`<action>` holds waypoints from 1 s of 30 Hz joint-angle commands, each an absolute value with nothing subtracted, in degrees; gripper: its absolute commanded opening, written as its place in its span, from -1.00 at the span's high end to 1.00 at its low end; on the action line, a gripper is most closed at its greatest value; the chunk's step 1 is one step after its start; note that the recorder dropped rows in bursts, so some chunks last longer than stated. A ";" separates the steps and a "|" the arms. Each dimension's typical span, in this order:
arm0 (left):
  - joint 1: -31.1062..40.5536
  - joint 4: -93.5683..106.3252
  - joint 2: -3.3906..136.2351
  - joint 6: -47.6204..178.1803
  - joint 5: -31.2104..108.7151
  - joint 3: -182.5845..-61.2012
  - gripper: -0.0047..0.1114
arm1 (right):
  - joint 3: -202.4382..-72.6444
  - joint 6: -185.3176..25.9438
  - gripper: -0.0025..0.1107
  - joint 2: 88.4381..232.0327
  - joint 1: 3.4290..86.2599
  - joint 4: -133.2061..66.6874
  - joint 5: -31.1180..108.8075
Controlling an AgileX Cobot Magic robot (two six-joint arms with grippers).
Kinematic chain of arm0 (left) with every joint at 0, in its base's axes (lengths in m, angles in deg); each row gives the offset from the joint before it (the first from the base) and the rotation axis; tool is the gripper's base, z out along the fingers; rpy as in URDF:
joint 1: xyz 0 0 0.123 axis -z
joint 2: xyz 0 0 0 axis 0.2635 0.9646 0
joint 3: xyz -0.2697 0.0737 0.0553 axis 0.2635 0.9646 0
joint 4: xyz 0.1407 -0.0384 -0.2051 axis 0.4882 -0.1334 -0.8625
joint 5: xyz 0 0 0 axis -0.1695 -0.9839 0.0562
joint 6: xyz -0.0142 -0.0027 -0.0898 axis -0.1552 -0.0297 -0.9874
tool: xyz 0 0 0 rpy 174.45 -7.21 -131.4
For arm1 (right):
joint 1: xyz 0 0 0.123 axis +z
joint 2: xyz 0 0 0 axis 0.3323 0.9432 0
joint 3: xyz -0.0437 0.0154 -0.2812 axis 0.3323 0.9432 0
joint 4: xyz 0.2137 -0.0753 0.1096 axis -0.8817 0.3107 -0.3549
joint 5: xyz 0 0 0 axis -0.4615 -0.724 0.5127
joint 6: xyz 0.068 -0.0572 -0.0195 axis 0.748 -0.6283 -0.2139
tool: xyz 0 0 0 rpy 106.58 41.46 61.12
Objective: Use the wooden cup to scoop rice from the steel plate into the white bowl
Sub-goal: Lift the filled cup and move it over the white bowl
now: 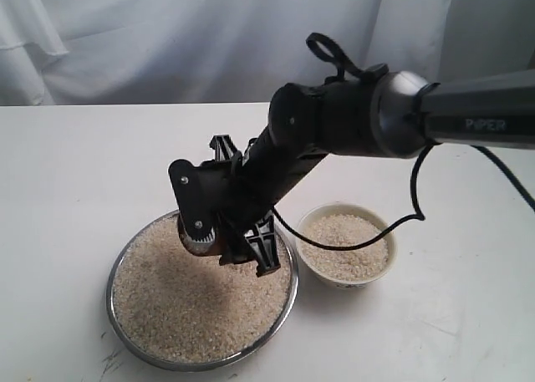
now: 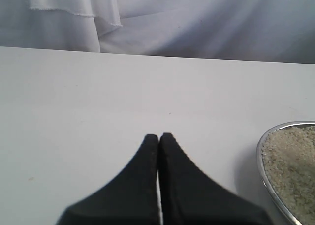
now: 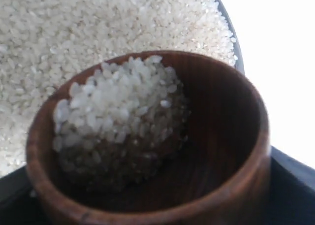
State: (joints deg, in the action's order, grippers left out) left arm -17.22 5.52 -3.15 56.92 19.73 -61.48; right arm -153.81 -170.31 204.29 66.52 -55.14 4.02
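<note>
Right arm [image 1: 334, 123] covering far rim of steel plate [image 1: 111, 303], hiding wooden cup [image 3: 221, 136] above plate in exterior view. Left wrist view cropping most of plate. Cup's near rim blurring, running off right wrist frame.

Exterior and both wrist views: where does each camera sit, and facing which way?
Exterior: off the arms, looking down at the shiny steel plate of pale rice and cream-white ceramic bowl; right gripper shows.
Left wrist: on that arm, facing across the white table; shut left gripper shows.
Right wrist: looks into the reddish-brown wooden cup holding rice.
All three share the plate.
</note>
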 commanded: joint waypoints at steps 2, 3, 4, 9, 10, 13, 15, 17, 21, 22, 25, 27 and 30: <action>-17.07 5.58 -3.39 56.91 20.49 -61.20 0.92 | -154.33 -171.54 0.96 200.29 63.66 -56.65 1.99; -17.07 5.58 -3.39 56.91 20.49 -61.20 0.92 | -154.33 -171.54 0.96 199.81 63.06 -56.36 1.94; -17.07 5.58 -3.39 56.91 20.49 -61.20 0.92 | -154.33 -171.54 0.96 199.10 62.41 -55.54 1.70; -17.07 5.58 -3.39 56.91 20.49 -61.20 0.92 | -153.09 -170.26 0.96 195.86 59.58 -49.16 0.97; -17.07 5.58 -3.39 56.91 20.49 -61.20 0.92 | -152.36 -169.75 0.96 195.05 58.77 -47.94 1.08; -17.07 5.58 -3.39 56.91 20.49 -61.20 0.92 | -150.29 -169.64 0.96 193.14 56.79 -46.29 1.54; -17.07 5.58 -3.39 56.91 20.49 -61.20 0.92 | -148.57 -169.64 0.96 191.94 55.64 -45.05 2.32; -17.07 5.58 -3.39 56.91 20.49 -61.20 0.92 | -147.08 -169.64 0.96 190.74 54.50 -43.12 2.69; -17.07 5.58 -3.39 56.91 20.49 -61.20 0.92 | -144.33 -169.64 0.96 189.06 52.84 -38.73 4.17; -17.07 5.58 -3.39 56.91 20.49 -61.20 0.92 | -143.38 -169.33 0.96 188.67 52.43 -37.34 5.33; -17.07 5.58 -3.39 56.91 20.49 -61.20 0.92 | -140.85 -169.23 0.96 187.55 51.34 -34.16 9.89; -17.07 5.58 -3.39 56.91 20.49 -61.20 0.92 | -139.99 -169.23 0.96 187.39 50.67 -33.26 11.48; -17.07 5.58 -3.39 56.91 20.49 -61.20 0.92 | -138.62 -169.23 0.96 187.39 50.12 -31.58 12.64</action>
